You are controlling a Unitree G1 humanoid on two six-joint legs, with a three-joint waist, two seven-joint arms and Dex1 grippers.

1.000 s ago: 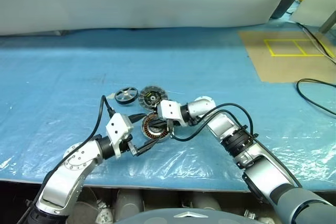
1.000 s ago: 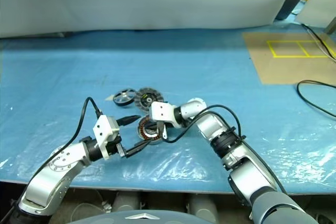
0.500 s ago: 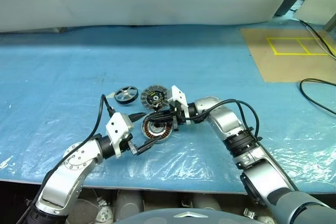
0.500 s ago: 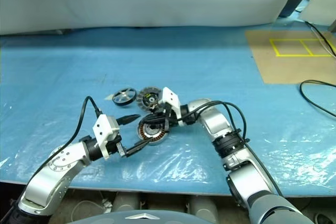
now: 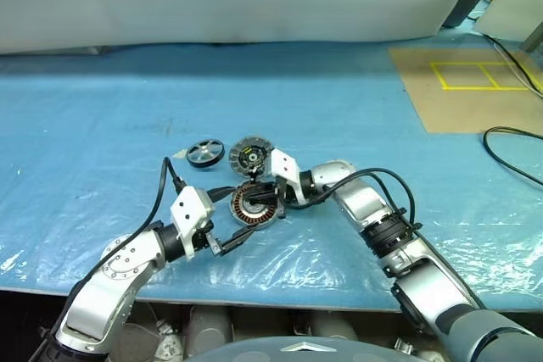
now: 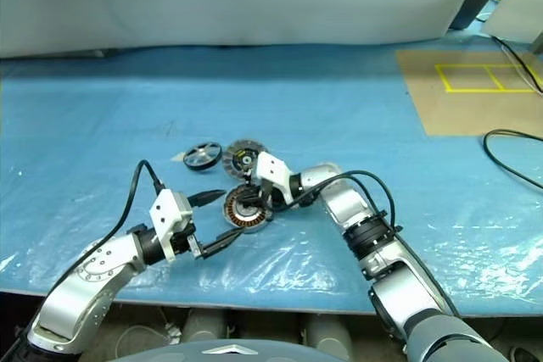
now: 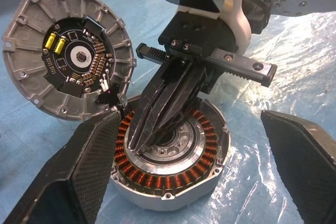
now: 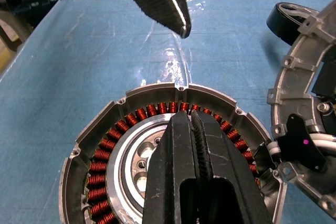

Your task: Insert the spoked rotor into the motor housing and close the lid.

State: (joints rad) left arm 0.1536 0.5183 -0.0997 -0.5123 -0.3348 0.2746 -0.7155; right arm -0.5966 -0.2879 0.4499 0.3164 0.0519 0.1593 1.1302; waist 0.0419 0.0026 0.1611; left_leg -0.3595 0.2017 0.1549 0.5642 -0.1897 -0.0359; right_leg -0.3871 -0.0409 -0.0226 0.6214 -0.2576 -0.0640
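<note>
blue plastic-covered table [image 5: 356, 125]. rotor [image 5: 204, 153]: beyond housing [image 5: 254, 206], beside lid [image 5: 249, 156]; likely light, stiff, slick; best pinched across rim. right gripper [image 7: 157, 124] closed, empty, over housing centre. left gripper [image 5: 222, 218] wide open.

Left end effector [image 5: 225, 219] spread, right [image 7: 142, 137] pinched

Bright, even light; glare on the plastic sheet [image 5: 280, 260].
</note>
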